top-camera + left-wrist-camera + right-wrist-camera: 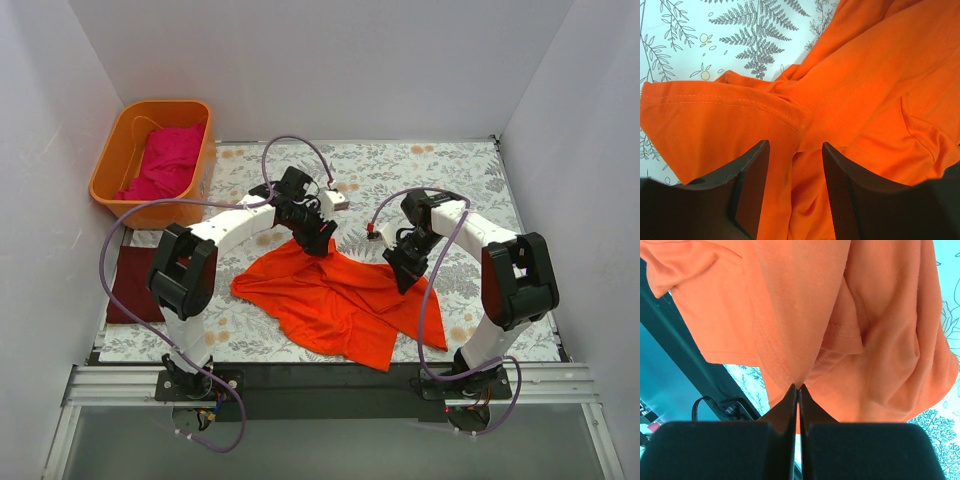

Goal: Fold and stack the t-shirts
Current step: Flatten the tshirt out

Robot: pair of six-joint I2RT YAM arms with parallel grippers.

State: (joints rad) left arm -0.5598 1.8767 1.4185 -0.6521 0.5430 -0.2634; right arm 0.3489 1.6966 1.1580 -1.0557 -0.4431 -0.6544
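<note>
The orange-red t-shirt (335, 300) lies crumpled in the middle of the table. My left gripper (316, 240) is open just above its far edge, the cloth (850, 90) lying between and below its fingers (755, 175). My right gripper (406, 270) is shut on a fold of the orange-red shirt (805, 315) and holds it lifted at the shirt's right side. The maroon t-shirt (134, 283) lies folded flat at the left edge. The magenta-pink t-shirt (165, 162) is bunched inside the orange tub (113, 160).
The tub stands at the far left corner. White walls enclose the fern-patterned table (450, 170) on three sides. A dark rail (330, 378) runs along the near edge by the arm bases.
</note>
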